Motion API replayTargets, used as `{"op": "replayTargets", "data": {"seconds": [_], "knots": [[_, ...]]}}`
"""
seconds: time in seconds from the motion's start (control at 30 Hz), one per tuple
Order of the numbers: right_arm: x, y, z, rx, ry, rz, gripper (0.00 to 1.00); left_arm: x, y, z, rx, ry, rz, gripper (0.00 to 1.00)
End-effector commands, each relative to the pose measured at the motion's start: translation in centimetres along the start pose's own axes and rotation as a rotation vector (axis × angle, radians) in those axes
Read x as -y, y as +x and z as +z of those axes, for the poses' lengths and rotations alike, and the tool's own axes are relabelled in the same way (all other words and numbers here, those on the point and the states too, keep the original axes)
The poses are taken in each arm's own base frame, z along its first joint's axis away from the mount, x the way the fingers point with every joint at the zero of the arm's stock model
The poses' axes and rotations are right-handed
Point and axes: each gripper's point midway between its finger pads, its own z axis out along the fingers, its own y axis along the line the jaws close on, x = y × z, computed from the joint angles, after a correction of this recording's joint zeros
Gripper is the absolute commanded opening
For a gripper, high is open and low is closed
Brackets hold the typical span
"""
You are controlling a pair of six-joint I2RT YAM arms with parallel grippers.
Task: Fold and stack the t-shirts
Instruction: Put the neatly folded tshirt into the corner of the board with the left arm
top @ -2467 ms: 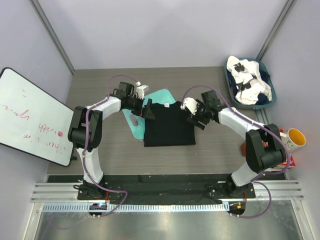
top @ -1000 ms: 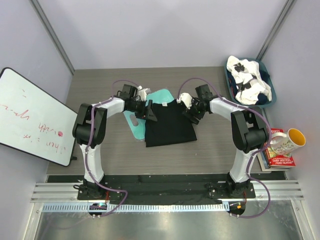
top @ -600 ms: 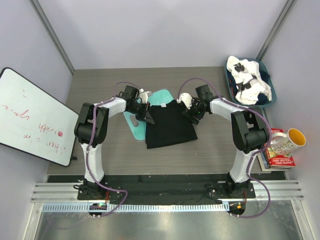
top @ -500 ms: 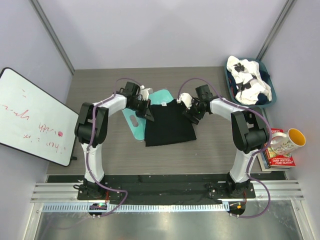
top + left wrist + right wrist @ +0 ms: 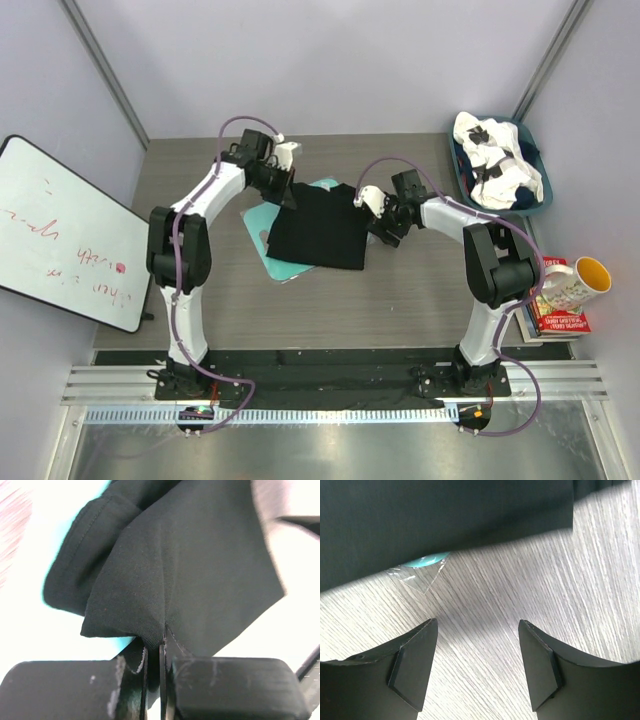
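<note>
A folded black t-shirt [image 5: 318, 228] lies skewed on the flat teal board [image 5: 258, 225] in the middle of the table. My left gripper [image 5: 285, 190] is at the shirt's far left corner, shut on a pinch of black cloth [image 5: 190, 565] that bunches into the jaws [image 5: 161, 645]. My right gripper [image 5: 376, 228] stands open just off the shirt's right edge, low over bare table. Between its fingers [image 5: 477, 665] is only wood grain, with the black shirt's edge [image 5: 445, 520] ahead of them. A white t-shirt with black patches [image 5: 497, 165] lies crumpled in the basket.
A blue basket [image 5: 535, 140] stands at the back right. A whiteboard [image 5: 60, 235] leans at the left. A mug [image 5: 585, 275] sits on books [image 5: 560, 312] at the right edge. A sliver of teal board [image 5: 422, 560] and a clear scrap [image 5: 420, 577] poke out under the shirt.
My left gripper shut on the black shirt's corner and drew back and up. The shirt slid left and turned. The right gripper stayed open by the right edge.
</note>
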Motion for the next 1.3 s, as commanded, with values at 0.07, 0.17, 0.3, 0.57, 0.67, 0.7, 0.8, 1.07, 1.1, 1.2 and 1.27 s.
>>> {"op": "replayTargets", "data": {"seconds": [0.07,0.17,0.3,0.57,0.67,0.7,0.8,1.07,1.1,1.2,1.27], "knots": [[2.0,-2.1,-2.3,0.059,0.088,-0.043,0.71,-8.8,0.6,-3.7,-0.030,-0.192,0.012,0.00],[2.1,-2.0,-2.4,0.057,0.092,-0.044,0.71,-12.5,0.3,-5.5,-0.041,-0.245,0.000,0.00],[2.0,-1.8,-2.5,0.055,0.092,-0.042,0.71,-16.4,-1.3,-8.1,-0.044,-0.313,0.033,0.00],[2.0,-1.9,-2.7,0.061,0.093,-0.045,0.70,-22.4,-1.1,-9.9,-0.072,-0.453,0.095,0.00],[2.0,-2.9,-3.0,0.096,0.085,-0.019,0.68,-22.7,-1.0,-10.1,-0.065,-0.447,0.086,0.00],[1.6,-4.0,-3.2,0.144,0.057,0.012,0.68,-22.6,-0.7,-9.9,-0.069,-0.439,0.077,0.00],[1.2,-6.9,-3.5,0.254,0.005,0.074,0.66,-22.1,-0.3,-9.6,-0.068,-0.422,0.070,0.00],[0.9,-12.5,-0.6,0.383,-0.078,0.131,0.63,-21.6,-0.7,-9.9,-0.052,-0.417,0.061,0.00],[1.1,-13.2,-0.4,0.393,-0.077,0.116,0.63,-21.6,-0.8,-10.1,-0.047,-0.418,0.062,0.00],[0.2,-14.3,1.5,0.394,-0.108,0.083,0.63,-21.4,-1.0,-10.2,-0.042,-0.414,0.060,0.00],[-0.7,-15.0,2.8,0.396,-0.127,0.066,0.63,-21.4,-1.0,-10.3,-0.038,-0.416,0.056,0.00]]}}
